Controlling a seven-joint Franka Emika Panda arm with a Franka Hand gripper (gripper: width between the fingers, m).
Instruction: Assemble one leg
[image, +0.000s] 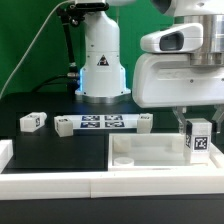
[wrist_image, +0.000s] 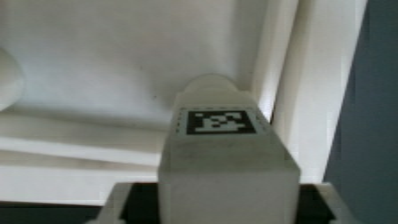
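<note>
Your gripper (image: 193, 124) is clamped on the leg (image: 197, 139), holding it upright with its marker tag facing the exterior camera, right over the near-right corner of the white panel (image: 140, 155). In the wrist view the leg (wrist_image: 222, 150) runs up the middle, tag showing, with the panel's raised rim (wrist_image: 302, 90) just beside it. Another leg (image: 31, 122) lies apart on the black table (image: 50, 150), beside the marker board (image: 100, 124).

Robotics laboratory: a fixed robot arm base (image: 103, 60) on a black tabletop (image: 40, 150), a marker board (image: 103, 123) of fiducial tags, and cabling (image: 30, 50) behind.
</note>
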